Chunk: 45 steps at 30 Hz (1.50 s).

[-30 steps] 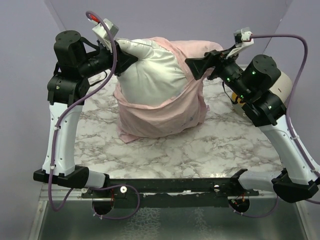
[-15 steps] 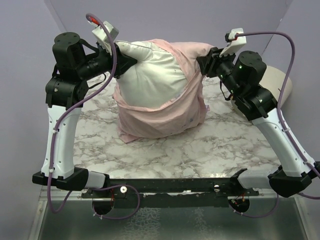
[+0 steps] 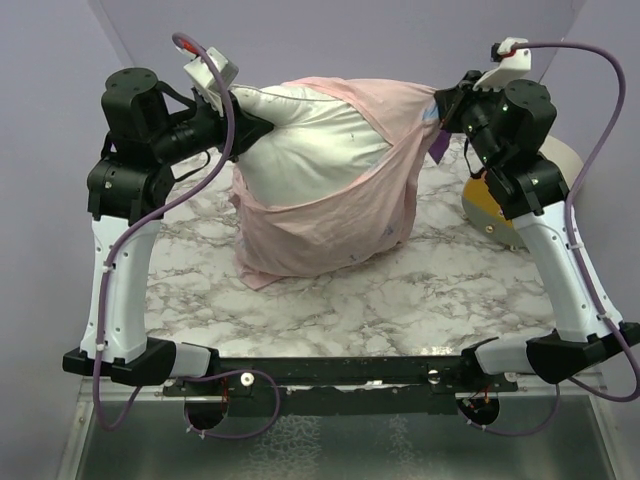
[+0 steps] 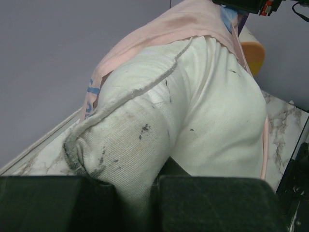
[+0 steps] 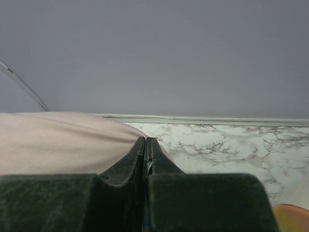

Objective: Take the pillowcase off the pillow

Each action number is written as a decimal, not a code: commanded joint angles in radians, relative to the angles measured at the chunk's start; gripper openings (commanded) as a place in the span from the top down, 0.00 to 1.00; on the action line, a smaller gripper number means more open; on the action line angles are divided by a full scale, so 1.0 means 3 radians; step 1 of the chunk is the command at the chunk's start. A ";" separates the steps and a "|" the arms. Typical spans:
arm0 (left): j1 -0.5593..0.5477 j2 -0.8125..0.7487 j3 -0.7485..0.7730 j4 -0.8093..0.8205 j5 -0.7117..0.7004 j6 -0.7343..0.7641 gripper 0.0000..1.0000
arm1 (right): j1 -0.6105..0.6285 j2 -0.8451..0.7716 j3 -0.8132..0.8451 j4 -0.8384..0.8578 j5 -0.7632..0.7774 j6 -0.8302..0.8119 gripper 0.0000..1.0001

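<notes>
Sitting on the marbled bench point(image 3: 400, 300), the plump white pillow point(image 3: 310, 140) is half out of its thin pink fabric pillowcase point(image 3: 330, 225). Its bare corner's pinched tight in the left gripper point(image 3: 255, 118); the right gripper point(image 3: 440, 106) is clamped shut on the pillowcase edge.

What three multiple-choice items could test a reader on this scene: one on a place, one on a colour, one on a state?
1. Where is the cylinder with the orange face?
A. at the right side of the table
B. at its left edge
C. at its near edge, in the middle

2. What colour is the side of the pillowcase that shows?
A. dark green
B. black
C. pale pink

3. How is the right end effector?
A. wide open over the marble
B. shut on the pillowcase
C. shut on the cylinder

Key:
1 A, it shows just beside the right arm.
2 C, the cloth stretched round the white pillow is pale pink.
3 B, its fingers press together on the pink cloth, which is taut.
</notes>
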 commanded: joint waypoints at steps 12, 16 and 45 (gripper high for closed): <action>0.0008 -0.0227 0.0334 -0.0391 0.0273 0.0290 1.00 | -0.0845 0.0384 -0.0226 0.0133 -0.0334 0.0767 0.99; 0.0007 -0.0266 0.0290 -0.0447 0.0288 0.0350 1.00 | -0.0850 0.0352 -0.0209 0.0227 -0.1205 0.0925 0.84; 0.0006 -0.0207 0.0183 -0.0096 -0.0120 0.0521 1.00 | -0.1181 -0.0723 -0.1369 0.1093 -0.3054 0.2719 0.00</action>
